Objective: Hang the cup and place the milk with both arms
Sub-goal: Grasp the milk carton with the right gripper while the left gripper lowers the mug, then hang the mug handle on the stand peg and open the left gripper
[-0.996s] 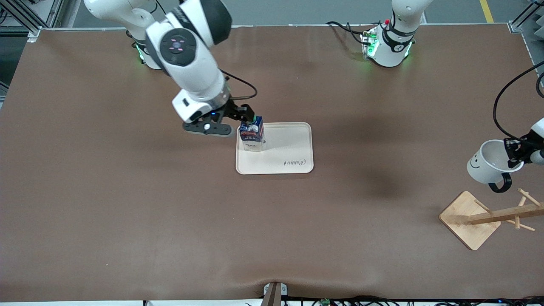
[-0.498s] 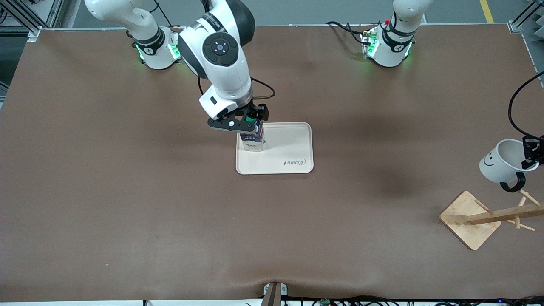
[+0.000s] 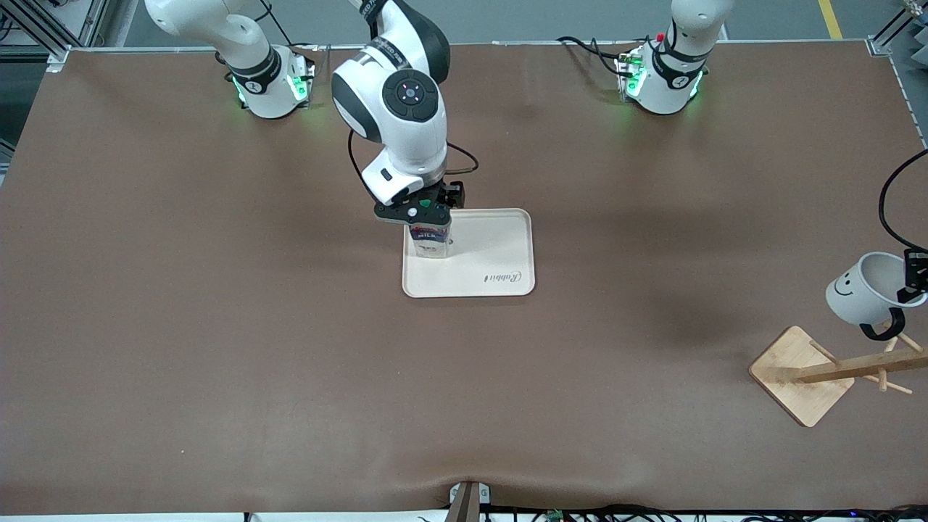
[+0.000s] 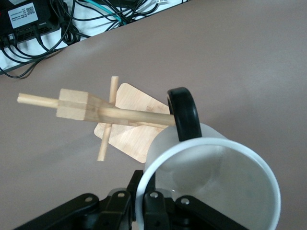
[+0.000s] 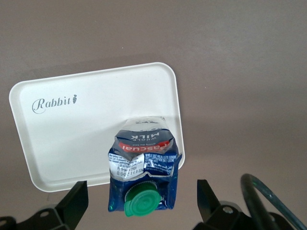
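The milk [image 3: 430,241], a dark-blue carton with a green cap, stands upright on the white tray [image 3: 493,254], in the tray's corner toward the right arm's end. My right gripper [image 3: 424,212] hovers over it, open, with a gap between each finger and the carton [image 5: 144,163]. The white smiley cup [image 3: 863,290] hangs tilted in the air, my left gripper [image 3: 915,284] shut on its rim [image 4: 143,191]. Its black handle [image 4: 184,112] sits just over the wooden rack [image 3: 834,366], close to a peg; I cannot tell whether they touch.
The rack's square base [image 3: 801,373] lies at the left arm's end of the table, and its pegs [image 4: 108,120] stick out sideways. Cables [image 4: 72,19] run along the table's edge near the rack. The tray [image 5: 72,129] carries a "Rabbit" mark.
My right arm lowered its open gripper over the milk, fingers now on either side of it. My left gripper carried the cup down toward the rack.
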`<state>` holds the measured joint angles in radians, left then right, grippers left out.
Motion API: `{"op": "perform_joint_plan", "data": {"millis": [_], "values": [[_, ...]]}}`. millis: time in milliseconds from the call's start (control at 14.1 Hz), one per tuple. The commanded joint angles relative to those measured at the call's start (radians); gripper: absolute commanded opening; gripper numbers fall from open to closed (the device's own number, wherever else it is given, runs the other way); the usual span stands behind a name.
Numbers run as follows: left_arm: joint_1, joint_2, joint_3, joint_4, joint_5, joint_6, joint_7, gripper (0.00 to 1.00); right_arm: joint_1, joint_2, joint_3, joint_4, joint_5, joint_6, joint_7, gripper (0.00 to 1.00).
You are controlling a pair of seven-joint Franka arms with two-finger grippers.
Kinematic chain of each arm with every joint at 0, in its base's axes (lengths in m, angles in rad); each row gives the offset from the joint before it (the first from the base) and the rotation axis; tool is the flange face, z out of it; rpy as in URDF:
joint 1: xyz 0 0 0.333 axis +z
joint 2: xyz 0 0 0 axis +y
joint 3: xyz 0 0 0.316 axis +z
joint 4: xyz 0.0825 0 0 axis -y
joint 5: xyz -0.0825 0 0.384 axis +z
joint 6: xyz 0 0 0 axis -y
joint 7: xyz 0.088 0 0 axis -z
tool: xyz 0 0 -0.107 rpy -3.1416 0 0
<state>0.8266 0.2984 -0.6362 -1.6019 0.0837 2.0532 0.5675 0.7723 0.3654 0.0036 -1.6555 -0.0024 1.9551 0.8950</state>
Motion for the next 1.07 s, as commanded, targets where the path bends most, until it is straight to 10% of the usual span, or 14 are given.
{"op": "perform_joint_plan", "data": {"millis": [0, 427, 498, 640, 711, 924, 996], "values": [[0.014, 0.042, -0.01, 0.034, -0.018, -0.004, 0.029, 0.0, 0.028, -0.014, -0.011, -0.039, -0.027, 0.035, 0.028, 1.0], [0.031, 0.091, -0.008, 0.057, -0.016, -0.004, 0.038, 0.0, 0.047, -0.013, -0.011, -0.122, -0.048, 0.16, 0.1, 1.0], [0.031, 0.097, -0.008, 0.062, -0.016, -0.004, 0.025, 0.17, 0.064, -0.011, -0.013, -0.131, -0.06, 0.157, 0.11, 1.0], [0.025, 0.102, -0.01, 0.065, -0.018, -0.004, 0.006, 1.0, 0.064, -0.013, -0.013, -0.154, -0.112, 0.153, 0.114, 1.0], [0.025, 0.102, -0.01, 0.065, -0.018, -0.004, -0.024, 1.0, 0.064, -0.013, -0.013, -0.158, -0.113, 0.153, 0.13, 0.99], [0.022, 0.071, -0.023, 0.065, -0.015, -0.005, -0.144, 1.0, 0.062, -0.011, -0.011, -0.152, -0.113, 0.143, 0.199, 0.1], [0.019, 0.055, -0.033, 0.063, -0.015, -0.008, -0.196, 1.0, 0.056, -0.013, -0.011, -0.141, -0.101, 0.143, 0.218, 0.0]]}}
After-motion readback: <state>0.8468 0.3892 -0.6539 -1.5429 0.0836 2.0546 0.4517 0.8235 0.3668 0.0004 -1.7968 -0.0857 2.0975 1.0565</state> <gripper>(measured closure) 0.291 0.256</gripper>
